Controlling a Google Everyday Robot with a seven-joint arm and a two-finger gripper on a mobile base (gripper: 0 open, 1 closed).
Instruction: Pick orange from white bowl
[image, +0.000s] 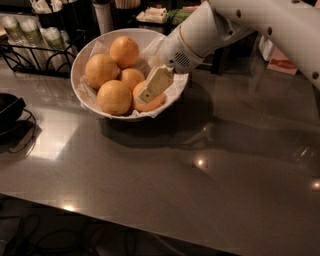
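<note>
The white bowl (78, 62), lined with crumpled white paper, stands on the grey table (175, 180) at the back left. It holds several oranges. The deeper-tinted orange (156, 103) lies at the bowl's front right, next to a paler one (114, 97). My gripper (148, 95) reaches down from the upper right on a white arm (200, 35). It is inside the bowl, right at that orange, with a cream part lying across its front. The orange still rests in the bowl.
A black wire rack with cups (30, 45) stands behind the bowl at the left. A black dish (7, 107) with a cable sits at the left edge. Containers line the back, and a red-and-white packet (282, 62) is at the right.
</note>
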